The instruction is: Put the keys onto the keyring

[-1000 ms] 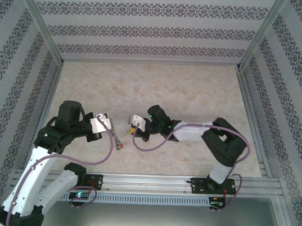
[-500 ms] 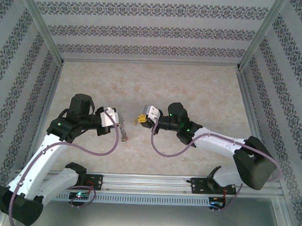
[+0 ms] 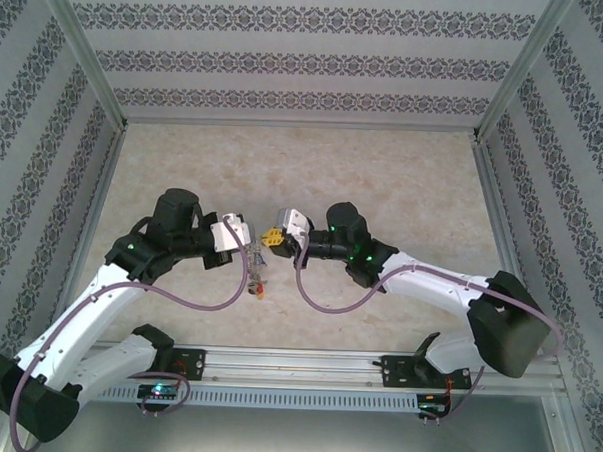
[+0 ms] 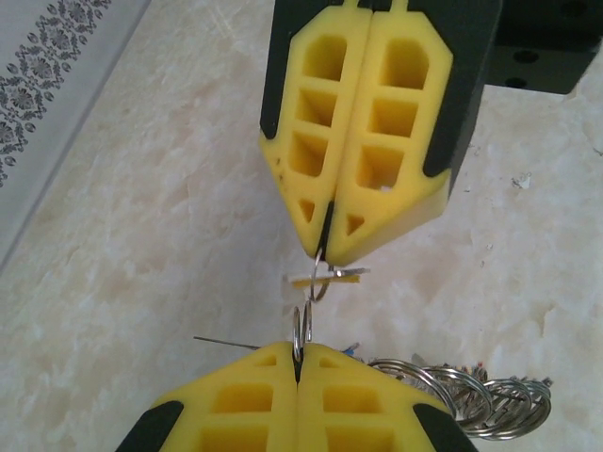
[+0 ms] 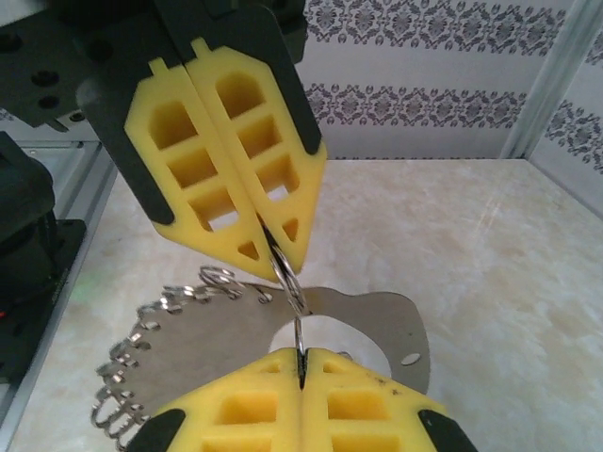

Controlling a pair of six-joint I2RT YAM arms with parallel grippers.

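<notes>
My left gripper [image 4: 299, 356] is shut on a small split ring [image 4: 301, 328] that belongs to the keyring bunch. The keyring [image 5: 377, 315] is a flat grey metal loop with several small rings [image 5: 141, 377] along its edge, and it hangs below my left gripper [image 5: 273, 250]. My right gripper [image 5: 300, 356] is shut on the thin ring [image 5: 299, 334] of a key with a yellow tag [image 4: 330, 276]. The two rings touch tip to tip. From above, the left gripper [image 3: 247, 242] and right gripper [image 3: 274, 237] almost meet, with the bunch [image 3: 258, 276] dangling under them.
The marble-patterned tabletop [image 3: 384, 180] lies open behind the grippers. Patterned walls with metal posts [image 3: 83, 66] enclose it on three sides. An aluminium rail [image 3: 305, 364] with the arm bases runs along the near edge.
The left arm swung inward and the right gripper rose. The left gripper carried the bunch right; the right gripper, after pulling back, came left until the two held rings met.
</notes>
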